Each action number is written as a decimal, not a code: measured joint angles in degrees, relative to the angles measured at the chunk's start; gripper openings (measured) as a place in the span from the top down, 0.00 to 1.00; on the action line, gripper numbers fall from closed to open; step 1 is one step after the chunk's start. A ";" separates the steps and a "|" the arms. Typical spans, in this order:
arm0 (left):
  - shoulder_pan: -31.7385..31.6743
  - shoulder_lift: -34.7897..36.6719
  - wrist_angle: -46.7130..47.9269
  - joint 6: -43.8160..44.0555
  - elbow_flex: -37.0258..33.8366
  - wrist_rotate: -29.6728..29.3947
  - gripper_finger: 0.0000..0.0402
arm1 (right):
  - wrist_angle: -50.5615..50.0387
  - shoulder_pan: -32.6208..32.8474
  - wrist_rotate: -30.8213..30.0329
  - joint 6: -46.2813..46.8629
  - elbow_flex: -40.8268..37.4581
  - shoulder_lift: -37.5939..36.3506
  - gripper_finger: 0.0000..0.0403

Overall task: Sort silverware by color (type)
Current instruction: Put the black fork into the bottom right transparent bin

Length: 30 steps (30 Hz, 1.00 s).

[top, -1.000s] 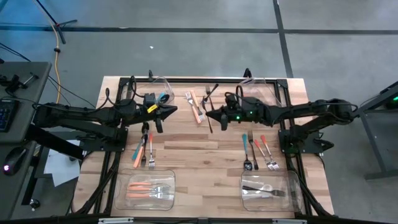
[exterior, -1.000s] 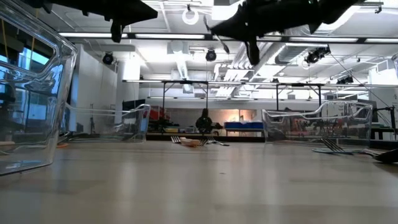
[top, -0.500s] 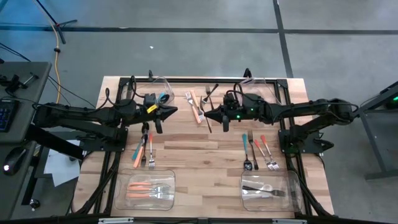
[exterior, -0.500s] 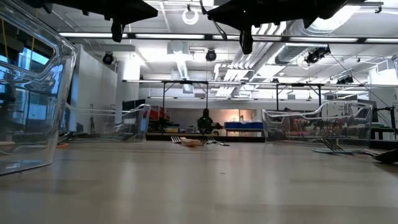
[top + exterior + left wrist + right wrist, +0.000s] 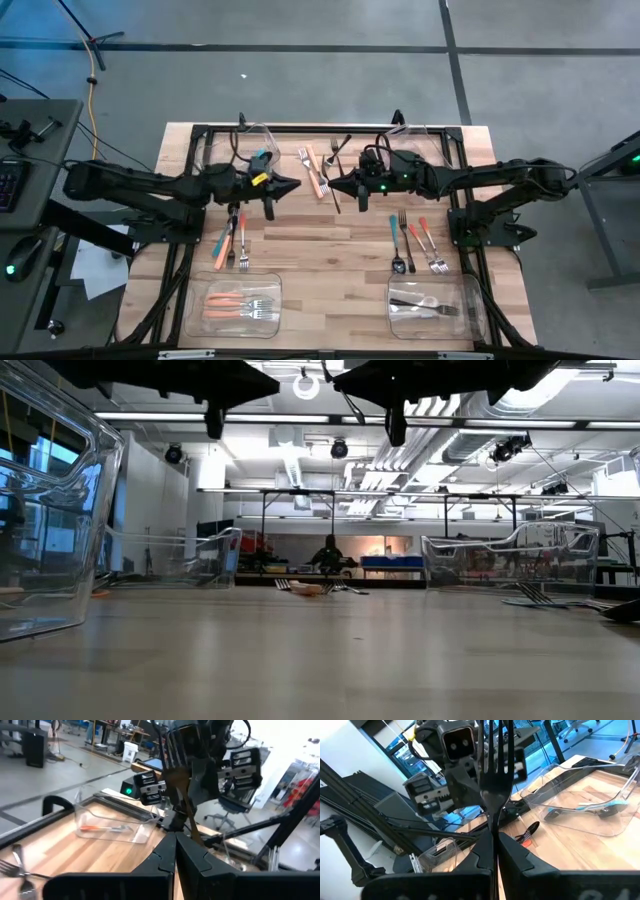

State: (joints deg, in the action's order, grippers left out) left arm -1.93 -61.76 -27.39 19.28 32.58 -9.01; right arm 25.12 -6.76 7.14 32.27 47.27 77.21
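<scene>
sorting is partway through, judging by how the pieces lie: the near left clear bin [image 5: 233, 303] already holds orange-handled pieces together with some plain metal forks, the near right clear bin [image 5: 436, 305] holds dark pieces, and in the right wrist view a far bin [image 5: 580, 815] holds one teal-handled piece [image 5: 600, 807]. both arms hang above the middle of the bench [image 5: 330, 255], facing each other. the right gripper [image 5: 336, 185] has its jaws clenched on a dark fork [image 5: 492, 767], tines standing up past the fingertips in its wrist view; the left gripper [image 5: 292, 185] is shut and empty, and the right gripper's fork [image 5: 176, 770] shows upright in the left wrist view. this fork looks bound for the dark-piece bin. still loose on the bench are three clusters: a teal and red-orange group [image 5: 230, 243] near the left arm, an orange and metal group [image 5: 320, 170] at the far middle between the grippers, and a teal, dark and red-orange group [image 5: 415, 242] just beyond the near right bin. by rough judgement about half the silverware is binned or in hand, and the loose clusters, roughly ten pieces, remain to be picked up one at a time and matched to their bins.
</scene>
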 joint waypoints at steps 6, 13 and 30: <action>0.00 -7.64 -11.23 1.58 0.00 1.42 1.00 | 0.10 0.04 0.02 0.11 0.00 -0.02 1.00; 0.00 -10.46 -19.32 1.67 0.00 1.51 1.00 | 2.30 0.04 0.28 -0.58 0.02 0.00 1.00; -0.02 -10.46 -20.25 1.45 0.63 6.84 1.00 | 4.35 0.04 6.60 -7.81 0.02 0.00 1.00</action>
State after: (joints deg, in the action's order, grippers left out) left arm -1.96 -72.23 -47.64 20.72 33.21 -2.17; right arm 29.47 -6.72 13.74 24.46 47.29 77.21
